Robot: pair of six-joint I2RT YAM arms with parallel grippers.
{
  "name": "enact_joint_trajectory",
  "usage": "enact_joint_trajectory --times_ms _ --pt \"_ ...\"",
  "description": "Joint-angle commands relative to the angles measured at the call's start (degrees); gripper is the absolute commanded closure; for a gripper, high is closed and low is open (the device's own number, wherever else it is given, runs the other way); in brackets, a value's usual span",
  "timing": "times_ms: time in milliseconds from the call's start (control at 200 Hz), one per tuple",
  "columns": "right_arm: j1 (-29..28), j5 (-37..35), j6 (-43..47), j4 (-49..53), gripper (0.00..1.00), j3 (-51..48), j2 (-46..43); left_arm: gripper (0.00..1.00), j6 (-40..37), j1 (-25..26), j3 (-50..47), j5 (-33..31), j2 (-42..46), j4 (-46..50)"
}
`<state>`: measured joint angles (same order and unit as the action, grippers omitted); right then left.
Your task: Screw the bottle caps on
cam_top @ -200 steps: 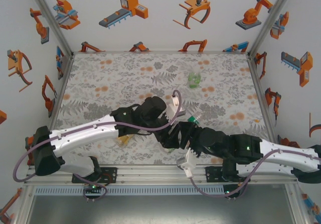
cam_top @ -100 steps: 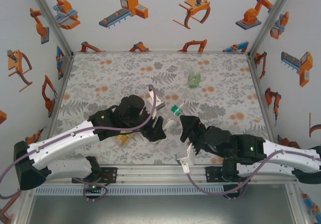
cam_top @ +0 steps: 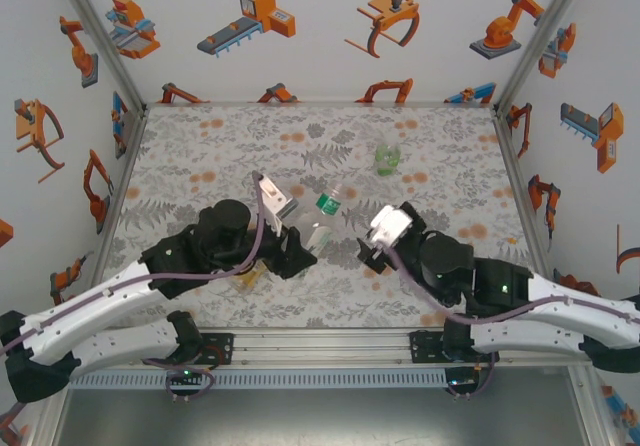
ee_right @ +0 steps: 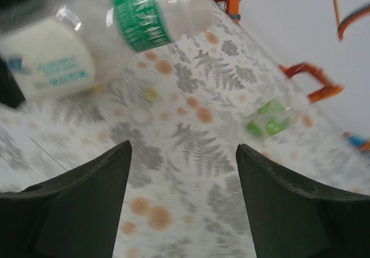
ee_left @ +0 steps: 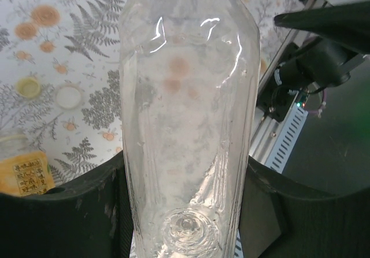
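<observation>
Both arms have drawn apart over the last second. The left arm has swung back to its own side, carrying the clear plastic bottle [ee_left: 185, 113] away from the right hand [ee_right: 183, 148].

The grey fern-and-flower printed counter [cam_top: 200, 156] carries everything else. The left hand [ee_left: 185, 203] is clamped around the clear bottle's lower body, holding it tilted above the counter's middle. The right hand stands open with nothing between its fingers, just beside that bottle. A squat green bottle [cam_top: 387, 158] sits well apart towards the far side, and an orange-yellow bottle [ee_left: 23, 171] stands near the left arm. Close to it lie a pale yellow cap [ee_left: 28, 86] and a whitish cap [ee_left: 69, 96], loose on the counter.

The step in hand looks like passing the bottle across. The right hand should go to the held bottle's neck end and grip it there, while the left keeps the bottle steady (ideally upright).

The clear bottle is glossy and see-through, with a green neck band [ee_right: 139, 15]. Blur hides its mouth.
</observation>
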<state>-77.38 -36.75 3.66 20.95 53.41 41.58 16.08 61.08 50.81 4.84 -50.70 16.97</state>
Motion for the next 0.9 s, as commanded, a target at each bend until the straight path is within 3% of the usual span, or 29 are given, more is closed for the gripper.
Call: enact_joint_trajectory --times_ms 0,100,406,596,691,891 --pt "0.17 -5.44 -37.86 2.26 0.34 4.73 0.96 0.67 -1.86 -0.18 -0.70 -2.72 1.61 -3.53" --pt "0.21 -0.96 -49.76 0.99 0.23 6.77 3.40 0.67 -3.73 -0.17 -0.56 -3.78 1.61 -3.68" --pt "3.58 9.58 -65.80 5.14 0.15 16.71 14.83 0.66 -6.32 -0.17 2.26 -3.34 -1.50 -4.57" --pt "8.42 13.19 -72.31 8.02 0.21 17.48 17.82 0.66 -6.32 -0.11 1.91 -1.78 -1.60 -6.16" --pt "9.57 13.00 -72.56 7.71 0.28 16.88 18.18 0.66 -6.30 -0.10 1.77 -1.62 -1.34 -6.40" --pt "12.00 17.48 -72.83 7.75 0.32 17.14 20.40 0.65 -6.41 -0.10 2.06 -1.08 -1.56 -6.95"
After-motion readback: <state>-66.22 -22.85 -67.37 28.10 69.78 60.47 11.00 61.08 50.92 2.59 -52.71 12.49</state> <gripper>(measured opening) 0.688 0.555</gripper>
